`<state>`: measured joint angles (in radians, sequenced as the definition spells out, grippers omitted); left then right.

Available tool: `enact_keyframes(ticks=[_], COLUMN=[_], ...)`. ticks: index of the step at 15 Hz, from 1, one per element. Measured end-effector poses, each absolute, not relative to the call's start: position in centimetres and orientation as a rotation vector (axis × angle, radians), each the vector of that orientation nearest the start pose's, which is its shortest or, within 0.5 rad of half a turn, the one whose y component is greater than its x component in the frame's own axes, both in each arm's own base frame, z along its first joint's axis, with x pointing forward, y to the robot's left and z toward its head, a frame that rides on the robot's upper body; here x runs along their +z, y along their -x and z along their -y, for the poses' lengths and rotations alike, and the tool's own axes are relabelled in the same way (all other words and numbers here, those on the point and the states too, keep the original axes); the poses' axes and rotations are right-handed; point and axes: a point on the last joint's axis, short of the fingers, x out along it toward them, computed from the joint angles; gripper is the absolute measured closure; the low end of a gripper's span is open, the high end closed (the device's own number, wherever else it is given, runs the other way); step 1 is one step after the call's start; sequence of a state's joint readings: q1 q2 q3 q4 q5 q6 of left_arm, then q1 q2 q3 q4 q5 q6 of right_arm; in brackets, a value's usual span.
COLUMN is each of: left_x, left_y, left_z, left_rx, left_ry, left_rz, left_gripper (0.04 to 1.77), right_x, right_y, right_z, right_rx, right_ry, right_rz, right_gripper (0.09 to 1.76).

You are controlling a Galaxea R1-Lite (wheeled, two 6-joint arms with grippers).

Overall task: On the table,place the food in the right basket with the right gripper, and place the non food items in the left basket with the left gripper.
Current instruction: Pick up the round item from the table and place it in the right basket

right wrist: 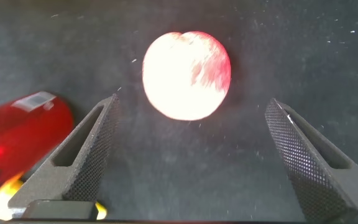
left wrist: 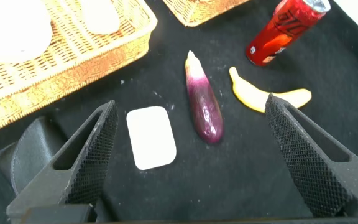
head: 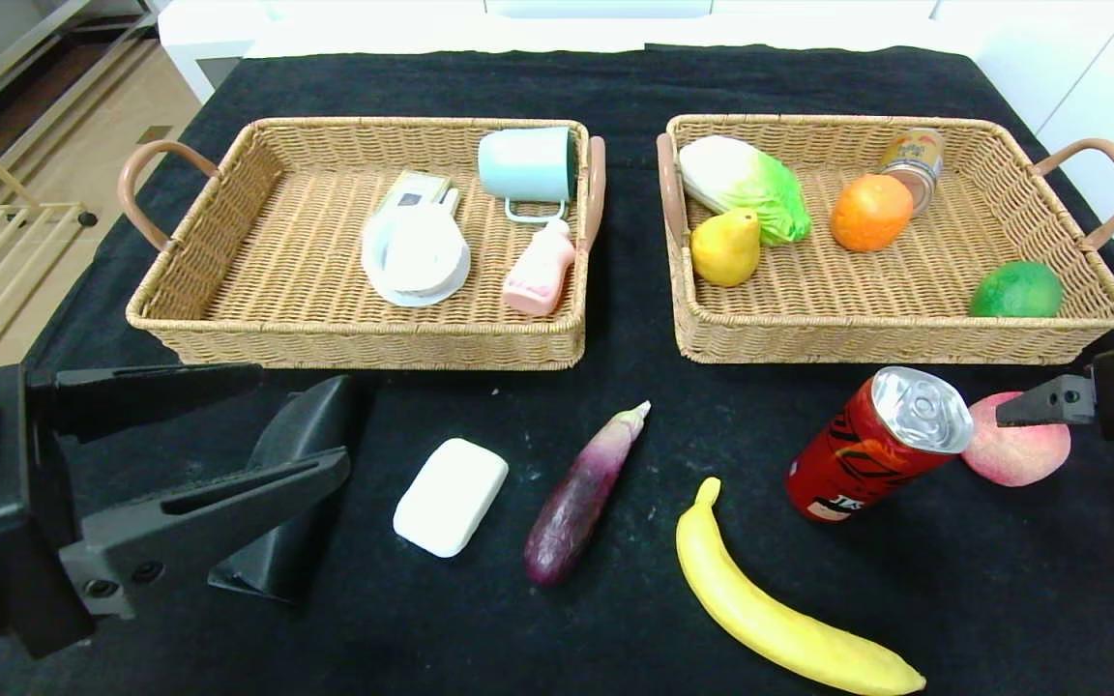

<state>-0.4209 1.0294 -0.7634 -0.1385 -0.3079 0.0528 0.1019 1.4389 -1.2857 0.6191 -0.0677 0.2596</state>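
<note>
On the black table lie a white soap bar [head: 451, 497], a purple eggplant [head: 583, 495], a banana [head: 782, 614], a red can [head: 876, 445] and a pink peach [head: 1016, 454]. My left gripper [head: 306, 420] is open and empty at the front left, just left of the soap [left wrist: 150, 137]; the eggplant [left wrist: 204, 106] lies ahead between its fingers. My right gripper [head: 1011, 425] is open above the peach [right wrist: 187, 74], which sits just beyond its fingertips. The left basket [head: 228, 329] and the right basket [head: 808, 338] stand behind.
The left basket holds a teal cup [head: 528, 166], a white dish [head: 416, 255], a card and a pink bottle [head: 539, 271]. The right basket holds a cabbage [head: 746, 184], pear [head: 725, 248], orange [head: 870, 212], tin [head: 913, 159] and lime [head: 1015, 289].
</note>
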Motion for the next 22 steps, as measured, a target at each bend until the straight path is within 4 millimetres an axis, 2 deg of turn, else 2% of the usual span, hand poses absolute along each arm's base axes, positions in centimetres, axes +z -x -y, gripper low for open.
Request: enact_keyframes(ticks=[8,17,22], left_x=[27.1,27.1,27.0], left_y=[-12.0,-11.9,-11.9], left_z=[6.1,6.1,6.1], left_rx=[-0.731,-0.732,-0.732], left_ry=[-0.058,-0.058,-0.074], left_rz=[-0.11,-0.11,-0.107], left_gripper=[0.09,0.09,0.09], right_x=[25.7,24.3,24.0], right_y=[-24.2,-25.6,-26.4], right_z=[-1.8,-2.1,-2.4], right_rx=[-0.081,-0.081,-0.064], right_ry=[-0.188,-0.201,-0.203], right_rz=[-0.842,-0.895,-0.868], right_gripper=[0.14,0.14,0.14])
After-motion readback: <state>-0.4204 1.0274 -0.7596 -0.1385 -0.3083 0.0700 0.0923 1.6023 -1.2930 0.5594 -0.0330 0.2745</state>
